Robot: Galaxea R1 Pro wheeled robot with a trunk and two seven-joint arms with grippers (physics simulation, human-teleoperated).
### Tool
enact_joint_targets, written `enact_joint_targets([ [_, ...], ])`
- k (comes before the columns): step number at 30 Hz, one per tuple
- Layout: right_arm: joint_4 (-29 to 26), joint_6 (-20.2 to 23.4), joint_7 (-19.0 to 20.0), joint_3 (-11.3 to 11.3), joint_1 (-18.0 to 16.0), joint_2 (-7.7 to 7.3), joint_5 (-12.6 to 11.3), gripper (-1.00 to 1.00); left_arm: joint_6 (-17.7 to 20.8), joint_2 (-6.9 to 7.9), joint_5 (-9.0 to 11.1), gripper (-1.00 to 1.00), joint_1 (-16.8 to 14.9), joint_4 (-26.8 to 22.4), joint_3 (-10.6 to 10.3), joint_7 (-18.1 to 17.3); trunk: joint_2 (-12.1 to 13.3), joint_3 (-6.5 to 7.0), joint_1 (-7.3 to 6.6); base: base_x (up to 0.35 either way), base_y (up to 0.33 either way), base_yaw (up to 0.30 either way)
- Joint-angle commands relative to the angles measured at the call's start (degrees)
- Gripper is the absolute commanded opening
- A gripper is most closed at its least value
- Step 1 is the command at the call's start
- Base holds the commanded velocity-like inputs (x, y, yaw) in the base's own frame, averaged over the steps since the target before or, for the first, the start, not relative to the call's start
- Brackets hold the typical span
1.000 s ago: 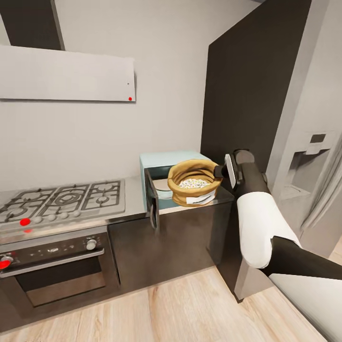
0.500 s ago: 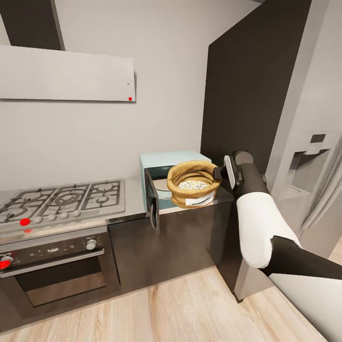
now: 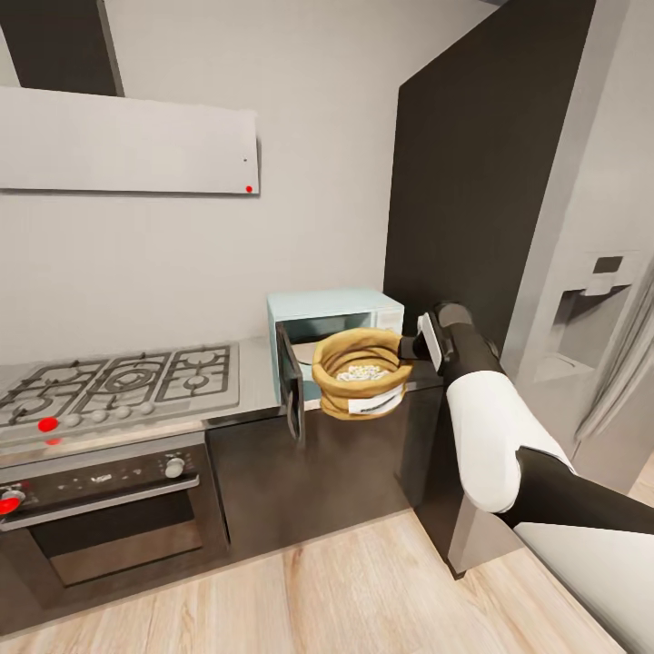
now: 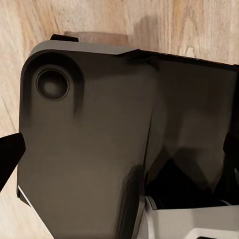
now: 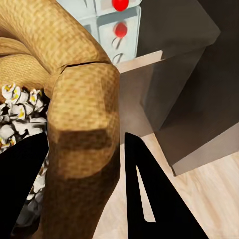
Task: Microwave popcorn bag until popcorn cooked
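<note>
Popcorn bag point(image 3: 360, 374) hung in air right in front of open microwave point(image 3: 334, 316), above countertop point(image 3: 259, 386) edge. Right gripper point(image 5: 84, 164) pinched rolled rim, finger either side. Sack looked soft, light, floppy, white popcorn loose inside; guess rim's best hold, keep upright. Left gripper: empty, lol.

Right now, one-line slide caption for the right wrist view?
Right pincer clamped on the rolled rim of the popcorn bag, white popped kernels inside, microwave knob panel behind.
</note>
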Motion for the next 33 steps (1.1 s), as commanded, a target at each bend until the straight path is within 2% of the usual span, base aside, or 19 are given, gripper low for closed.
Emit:
enact_joint_targets([
  [1, -0.05, 0.13, -0.03, -0.31, -0.06, 0.08, 0.03, -1.00, -0.16, -0.01, 0.46, 1.00, -0.04, 0.01, 0.02, 0.00, -0.05, -0.07, 0.00, 0.000, 0.000, 0.000],
  [10, -0.13, 0.13, -0.06, -0.30, -0.06, 0.08, -0.05, -1.00, -0.16, -0.01, 0.46, 1.00, -0.03, -0.02, 0.02, 0.01, -0.05, -0.07, 0.00, 0.011, 0.000, 0.000],
  [33, 0.04, 0.13, -0.04, -0.32, -0.06, 0.08, -0.14, -1.00, -0.16, 0.07, 0.46, 1.00, -0.01, -0.02, -0.07, -0.03, -0.05, -0.07, 0.00, 0.297, 0.000, 0.000],
])
